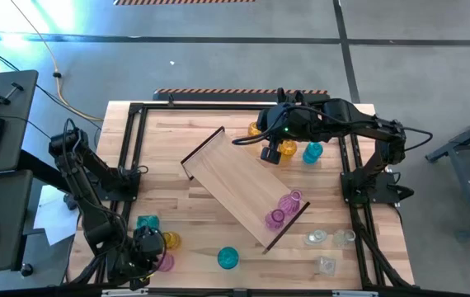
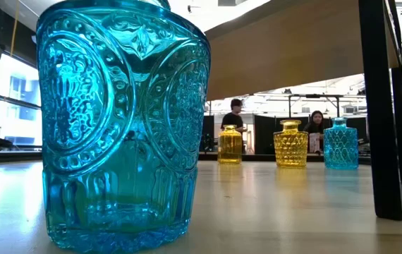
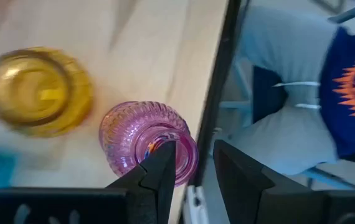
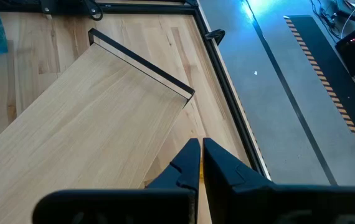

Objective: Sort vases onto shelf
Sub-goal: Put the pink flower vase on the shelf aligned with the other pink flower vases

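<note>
Left gripper point(image 3: 190, 171) sits at the tabletop's point(image 1: 177, 136) 7 o'clock corner, one finger down inside the mouth of a pink vase point(image 3: 146, 140) and the other outside its rim; whether it has actually clamped the glass cannot be told. An amber vase point(image 3: 37, 90) stands just beside the pink one, with a teal vase point(image 1: 147, 223) near them. Right gripper point(image 4: 200, 163) is clenched on nothing, hovering beside the shelf point(image 1: 239, 183), above the amber vases toward 1 o'clock. That shelf lies diagonally across the middle of the tabletop, with two pink vases point(image 1: 284, 209) standing on its 4 o'clock end. Two amber vases point(image 1: 278, 151) and a teal one point(image 1: 312, 153) stand off the board near 1 o'clock, another teal vase point(image 1: 227, 258) at 6 o'clock, and three clear vases point(image 1: 327, 245) at 5 o'clock.
</note>
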Action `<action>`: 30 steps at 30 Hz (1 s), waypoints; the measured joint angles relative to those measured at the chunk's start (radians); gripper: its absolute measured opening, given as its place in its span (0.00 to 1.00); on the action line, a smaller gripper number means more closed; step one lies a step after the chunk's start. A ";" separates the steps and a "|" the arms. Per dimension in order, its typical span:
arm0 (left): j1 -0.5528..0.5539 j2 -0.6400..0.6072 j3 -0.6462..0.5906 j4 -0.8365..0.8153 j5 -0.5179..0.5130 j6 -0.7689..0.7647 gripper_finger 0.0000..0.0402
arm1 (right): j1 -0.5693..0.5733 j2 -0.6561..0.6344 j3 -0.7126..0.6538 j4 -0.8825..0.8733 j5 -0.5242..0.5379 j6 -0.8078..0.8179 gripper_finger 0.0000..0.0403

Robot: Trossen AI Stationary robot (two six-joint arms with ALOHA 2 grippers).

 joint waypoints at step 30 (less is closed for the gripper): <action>0.021 0.068 0.015 -0.006 -0.023 -0.002 0.23 | 0.003 0.000 0.000 0.000 -0.006 0.000 0.00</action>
